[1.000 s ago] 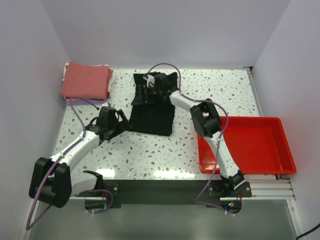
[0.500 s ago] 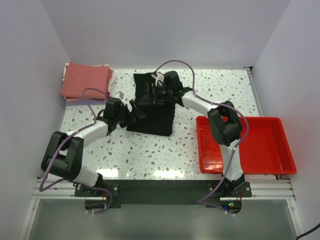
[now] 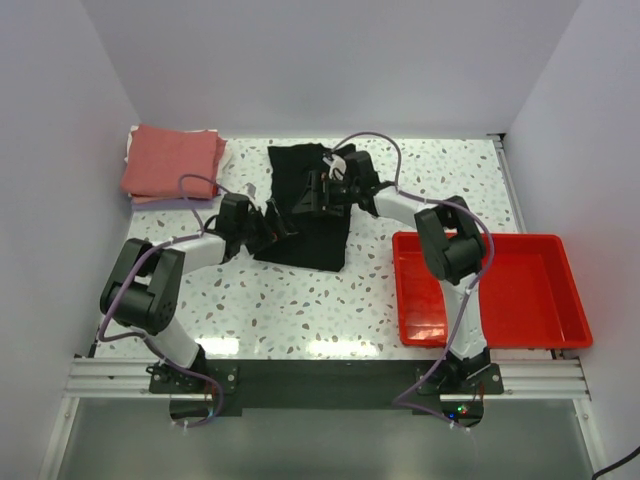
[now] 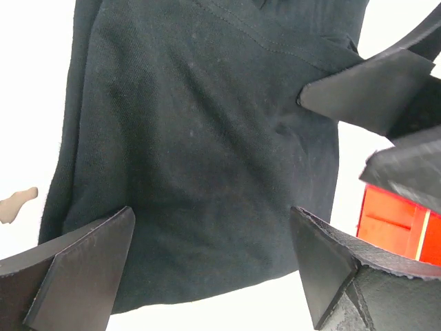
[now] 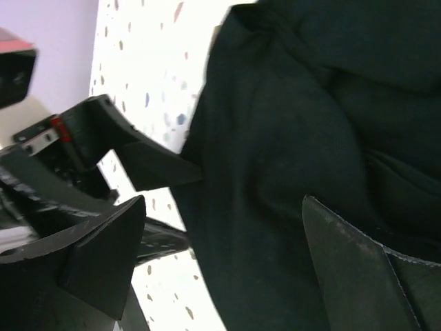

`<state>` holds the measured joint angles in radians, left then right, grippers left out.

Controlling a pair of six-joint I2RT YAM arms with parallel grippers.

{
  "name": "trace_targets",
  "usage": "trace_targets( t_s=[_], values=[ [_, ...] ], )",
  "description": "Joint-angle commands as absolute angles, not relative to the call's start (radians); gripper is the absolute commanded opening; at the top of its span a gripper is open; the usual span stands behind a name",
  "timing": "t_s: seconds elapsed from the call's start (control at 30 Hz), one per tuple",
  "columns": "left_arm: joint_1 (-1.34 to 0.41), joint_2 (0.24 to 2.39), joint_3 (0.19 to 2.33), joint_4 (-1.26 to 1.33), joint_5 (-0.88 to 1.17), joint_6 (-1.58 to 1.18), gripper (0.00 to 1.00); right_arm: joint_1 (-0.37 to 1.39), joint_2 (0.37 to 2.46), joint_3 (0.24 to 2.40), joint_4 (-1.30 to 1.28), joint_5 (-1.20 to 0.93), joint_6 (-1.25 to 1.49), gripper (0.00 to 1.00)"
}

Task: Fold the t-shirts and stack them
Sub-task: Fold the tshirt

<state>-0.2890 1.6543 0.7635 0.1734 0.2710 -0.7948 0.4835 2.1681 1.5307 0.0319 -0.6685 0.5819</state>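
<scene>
Top external, speckled table (image 3: 300, 300), black t-shirt (image 3: 310, 245) centred, red tray (image 3: 520, 290) right, pale walls (image 3: 330, 70)

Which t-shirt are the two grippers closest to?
The black t-shirt, mid-table, beside the left gripper and under the right gripper. The salmon-red t-shirt sits folded in the far left corner.

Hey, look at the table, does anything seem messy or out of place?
Only the black t-shirt in the middle of the table: it lies rumpled and slightly askew, its far end bunched, apart from the neatly folded stack in the far left corner. Nothing looks spilled or damaged.
</scene>
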Motion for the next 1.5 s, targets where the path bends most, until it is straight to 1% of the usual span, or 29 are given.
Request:
trace_targets(
  t_s=[0.0, 0.13, 0.2, 0.4, 0.57, 0.7, 0.8, 0.9, 0.93, 1.0, 1.03, 1.07, 1.1, 1.13, 1.17, 1.2, 1.33, 1.47],
  values=[
    [-0.288, 1.667, 0.778, 0.161, 0.229, -0.752, 1.00, 0.445, 2.190, 1.554, 0.089, -0.673, 0.581, 0.99],
    [-0.287, 1.654, 0.756, 0.121, 0.176, -0.729, 1.00, 0.402, 2.266, 1.629, 0.048, -0.658, 0.529, 0.99],
    [-0.287, 1.654, 0.747, 0.100, 0.169, -0.715, 1.00, 0.368, 2.321, 1.658, 0.032, -0.688, 0.534, 0.99],
    [-0.285, 1.651, 0.716, 0.064, 0.133, -0.704, 1.00, 0.333, 2.355, 1.683, 0.064, -0.696, 0.548, 0.99],
    [-0.285, 1.608, 0.706, 0.051, 0.129, -0.700, 1.00, 0.322, 2.349, 1.733, 0.011, -0.718, 0.525, 0.99],
    [-0.285, 1.545, 0.735, 0.041, 0.141, -0.693, 1.00, 0.322, 2.300, 1.799, -0.073, -0.716, 0.470, 0.99],
    [-0.285, 1.476, 0.772, 0.011, 0.146, -0.690, 1.00, 0.324, 2.220, 1.816, -0.127, -0.707, 0.439, 0.99],
    [-0.285, 1.352, 0.772, -0.049, 0.097, -0.692, 1.00, 0.330, 2.102, 1.760, -0.161, -0.687, 0.411, 0.99],
    [-0.285, 1.327, 0.764, -0.066, 0.072, -0.693, 1.00, 0.331, 2.024, 1.700, -0.170, -0.645, 0.404, 0.99],
    [-0.285, 1.264, 0.752, -0.126, -0.024, -0.701, 1.00, 0.344, 1.939, 1.620, -0.178, -0.573, 0.388, 0.99],
    [-0.285, 1.249, 0.740, -0.168, -0.085, -0.706, 1.00, 0.351, 1.899, 1.532, -0.179, -0.508, 0.384, 0.99],
    [-0.284, 1.235, 0.732, -0.184, -0.110, -0.707, 1.00, 0.365, 1.809, 1.485, -0.179, -0.474, 0.379, 0.99],
    [-0.276, 1.218, 0.724, -0.199, -0.129, -0.713, 1.00, 0.377, 1.768, 1.389, -0.178, -0.445, 0.379, 0.99],
    [-0.272, 1.213, 0.707, -0.213, -0.149, -0.715, 1.00, 0.388, 1.729, 1.341, -0.178, -0.384, 0.380, 0.99],
    [-0.267, 1.210, 0.700, -0.213, -0.150, -0.715, 1.00, 0.412, 1.654, 1.298, -0.179, -0.362, 0.383, 0.99],
    [-0.256, 1.209, 0.692, -0.212, -0.150, -0.710, 1.00, 0.426, 1.623, 1.220, -0.187, -0.342, 0.387, 0.99],
    [-0.235, 1.241, 0.663, -0.177, -0.132, -0.693, 1.00, 0.518, 1.505, 1.080, -0.193, -0.256, 0.403, 0.99],
    [-0.222, 1.316, 0.663, -0.117, -0.038, -0.683, 0.91, 0.583, 1.459, 1.005, -0.204, -0.219, 0.439, 0.99]
  ],
)
